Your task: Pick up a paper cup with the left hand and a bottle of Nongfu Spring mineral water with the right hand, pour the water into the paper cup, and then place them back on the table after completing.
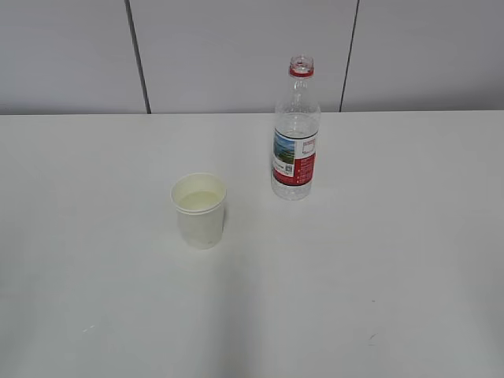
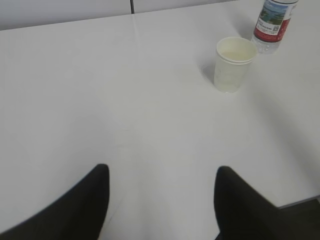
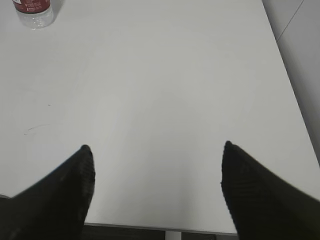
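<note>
A white paper cup (image 1: pixel 199 209) stands upright on the white table (image 1: pixel 378 260), with nothing inside. A clear uncapped bottle (image 1: pixel 295 130) with a red and white label stands upright behind and to its right. In the left wrist view the cup (image 2: pixel 233 64) and the bottle's lower part (image 2: pixel 272 26) are far ahead at the upper right. My left gripper (image 2: pixel 161 172) is open and empty, well short of them. My right gripper (image 3: pixel 156 149) is open and empty near the table's front edge. The bottle's base (image 3: pixel 34 13) shows at the right wrist view's top left. Neither arm shows in the exterior view.
A grey panelled wall (image 1: pixel 236 47) runs behind the table. The table's front edge (image 3: pixel 165 229) lies just under my right gripper, and its right edge (image 3: pixel 290 85) meets a grey panel. A table corner (image 2: pixel 300 202) shows at the left wrist view's lower right.
</note>
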`<state>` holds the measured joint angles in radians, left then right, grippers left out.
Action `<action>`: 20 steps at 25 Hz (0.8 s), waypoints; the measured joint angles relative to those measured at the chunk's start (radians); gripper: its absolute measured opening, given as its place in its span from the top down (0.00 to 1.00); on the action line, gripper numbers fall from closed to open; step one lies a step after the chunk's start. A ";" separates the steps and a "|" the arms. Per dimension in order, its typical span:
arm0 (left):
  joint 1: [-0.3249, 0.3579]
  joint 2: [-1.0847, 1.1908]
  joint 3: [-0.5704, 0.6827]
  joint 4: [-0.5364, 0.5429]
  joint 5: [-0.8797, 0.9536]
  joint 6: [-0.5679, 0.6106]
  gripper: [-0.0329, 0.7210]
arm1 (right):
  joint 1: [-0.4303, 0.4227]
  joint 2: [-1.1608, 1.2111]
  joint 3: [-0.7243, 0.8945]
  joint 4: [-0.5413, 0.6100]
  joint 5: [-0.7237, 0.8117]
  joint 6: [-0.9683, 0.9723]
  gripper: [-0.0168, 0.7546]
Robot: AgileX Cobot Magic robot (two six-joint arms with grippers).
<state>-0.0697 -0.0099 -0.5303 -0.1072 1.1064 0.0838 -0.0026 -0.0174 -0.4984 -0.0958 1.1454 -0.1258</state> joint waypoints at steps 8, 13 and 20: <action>0.000 0.000 0.000 0.000 0.000 0.000 0.41 | 0.000 0.000 0.000 0.000 0.000 0.000 0.22; 0.000 0.000 0.000 0.000 0.000 0.000 0.44 | 0.000 0.000 0.000 0.000 0.000 0.000 0.22; 0.000 0.000 0.000 0.000 0.000 0.000 0.48 | 0.000 0.000 0.000 0.000 -0.002 0.000 0.22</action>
<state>-0.0697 -0.0099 -0.5303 -0.1072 1.1064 0.0838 -0.0026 -0.0174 -0.4984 -0.0958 1.1435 -0.1258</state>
